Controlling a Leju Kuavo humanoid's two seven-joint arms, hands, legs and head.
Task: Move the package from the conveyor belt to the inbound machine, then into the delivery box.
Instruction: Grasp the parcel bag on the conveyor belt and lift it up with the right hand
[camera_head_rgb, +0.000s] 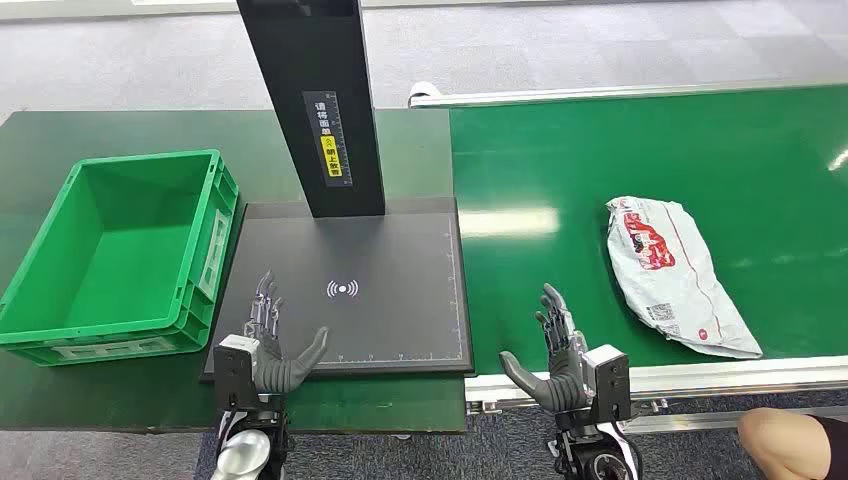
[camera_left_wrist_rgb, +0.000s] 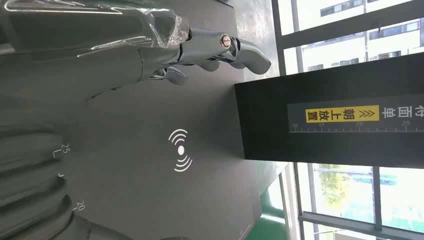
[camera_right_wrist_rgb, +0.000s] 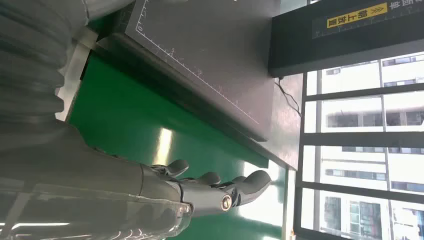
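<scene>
The left hand (camera_head_rgb: 272, 340) is seen nearest, held flat over the near left corner of the scanner pad (camera_head_rgb: 390, 250), fingers spread wide, nothing gripped. The right hand (camera_head_rgb: 556, 355) is raised at the near edge of the belt (camera_head_rgb: 600, 150), right of the pad, fingers wide apart and empty. A person's knee (camera_head_rgb: 785, 440) is seen at the near right corner. The package (camera_head_rgb: 672, 272), a white bag with red print, lies flat on the belt, well right of the pad. A green crate (camera_head_rgb: 130, 250) sits on the bench left of the pad. Behind the pad, a black post (camera_head_rgb: 315, 100) stands upright.
</scene>
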